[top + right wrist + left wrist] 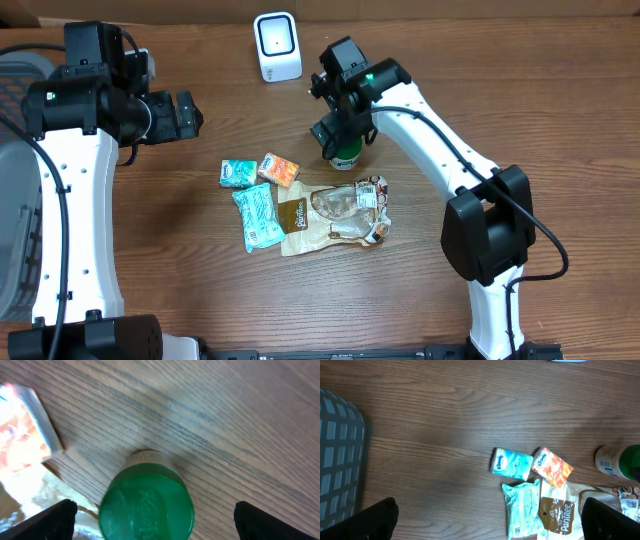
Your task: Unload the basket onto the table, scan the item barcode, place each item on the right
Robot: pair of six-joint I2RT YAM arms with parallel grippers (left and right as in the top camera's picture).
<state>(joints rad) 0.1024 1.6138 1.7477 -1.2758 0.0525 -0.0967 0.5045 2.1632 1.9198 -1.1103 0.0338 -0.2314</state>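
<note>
tabletop (pixel 560 120): brown wood grain
far edge: white scanner (pixel 277 45)
centre: green-lidded jar (pixel 145 502), teal tissue pack (pixel 238 173), orange tissue pack (pixel 279 170), wipes pack (pixel 258 216), snack bag (pixel 335 215)
left edge: grey basket (pixel 15 200)

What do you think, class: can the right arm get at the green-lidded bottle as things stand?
Probably yes: the right gripper hangs open directly above the green-lidded bottle, a finger on either side, nothing between.

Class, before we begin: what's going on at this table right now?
The right gripper hangs open directly over the green-lidded white jar, which stands upright on the wooden table; it has no grip on it yet. The left gripper hovers open off to the left, holding nothing. The white barcode scanner stands at the far edge, with no item in front of it.
</note>
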